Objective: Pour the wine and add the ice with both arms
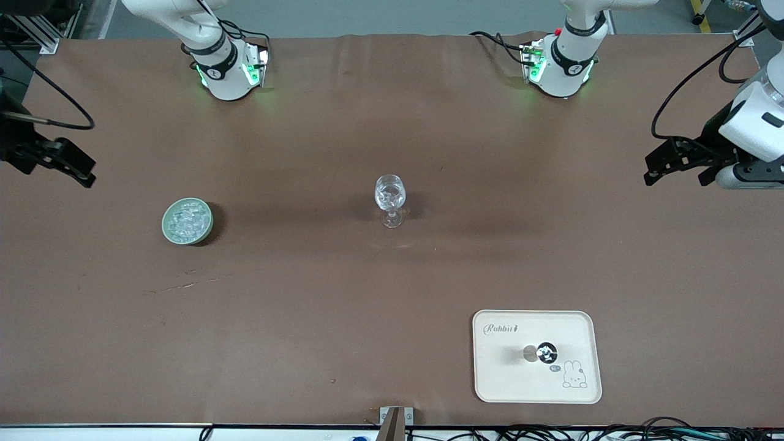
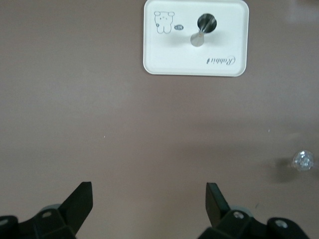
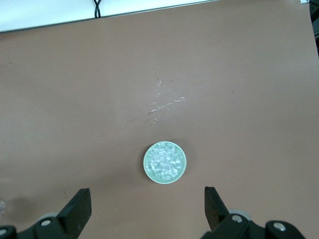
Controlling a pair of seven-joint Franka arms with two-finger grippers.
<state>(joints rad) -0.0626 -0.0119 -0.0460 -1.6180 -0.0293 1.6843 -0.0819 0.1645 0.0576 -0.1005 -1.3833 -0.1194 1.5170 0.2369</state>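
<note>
A clear stemmed glass (image 1: pixel 390 199) stands at the table's middle; it also shows in the left wrist view (image 2: pixel 302 160). The ice (image 1: pixel 187 218) fills a round pale-green bowl (image 1: pixel 166 228) toward the right arm's end, and both show in the right wrist view, ice (image 3: pixel 165 162) in bowl (image 3: pixel 147 169). A small silver object with a dark top (image 1: pixel 539 353) stands on a cream tray (image 1: pixel 569 331) near the front camera. My left gripper (image 1: pixel 674 174) is open and empty, in the air over the left arm's end (image 2: pixel 149 191). My right gripper (image 1: pixel 79 171) is open and empty over the right arm's end (image 3: pixel 147 194).
The brown table cover has a scratched patch (image 1: pixel 177 285) nearer the front camera than the bowl. A metal bracket (image 1: pixel 396 416) sits at the table's front edge, with cables (image 1: pixel 612 432) along it.
</note>
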